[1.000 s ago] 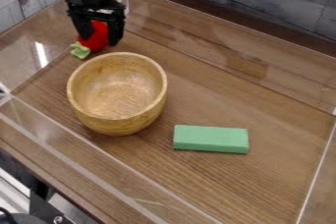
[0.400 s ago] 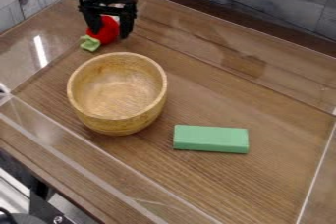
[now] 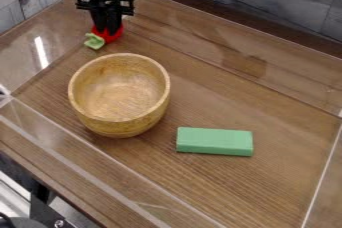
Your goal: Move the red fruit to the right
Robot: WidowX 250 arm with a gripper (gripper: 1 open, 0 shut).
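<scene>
One dark tool [image 3: 106, 17] pointing down over red fruit [image 3: 111, 34], wooden table [image 3: 234, 82]

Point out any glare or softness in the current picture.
In the camera view, a pale sheen lies on the wooden table near its left side; the red fruit looks soft and small, partly covered by the dark tool; the whole image is coarse.

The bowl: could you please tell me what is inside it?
Nothing shows inside the bowl; its bare wooden bottom and far inner wall are visible. The inner face of the near wall is partly hidden by the rim.
</scene>
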